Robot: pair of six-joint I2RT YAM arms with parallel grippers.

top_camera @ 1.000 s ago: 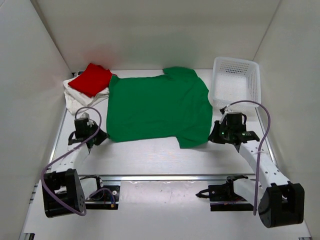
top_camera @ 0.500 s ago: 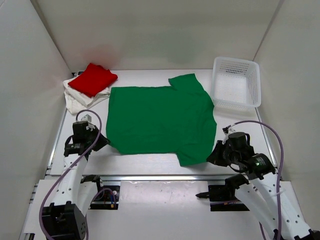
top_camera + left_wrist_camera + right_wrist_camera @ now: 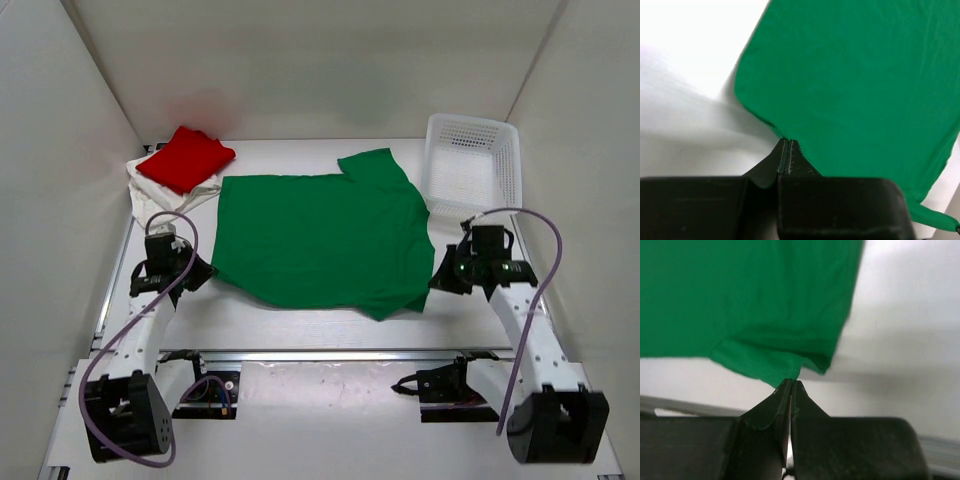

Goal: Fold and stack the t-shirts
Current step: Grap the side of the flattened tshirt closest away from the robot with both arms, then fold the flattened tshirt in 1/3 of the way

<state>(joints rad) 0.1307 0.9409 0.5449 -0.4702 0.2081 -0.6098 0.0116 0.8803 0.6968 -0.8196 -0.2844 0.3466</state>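
Note:
The green t-shirt is spread wide across the middle of the table. My left gripper is shut on its left edge, where the cloth meets the closed tips. My right gripper is shut on its right edge; the hem bunches at the closed tips. The folded red t-shirt lies on the off-white t-shirt at the back left.
A white perforated basket stands at the back right, close behind the right arm. White walls close in the table on three sides. A metal rail runs along the near edge.
The right arm moved back away from the near edge and the left arm shifted slightly; the shirt's near hem now sags in a curve between the grippers.

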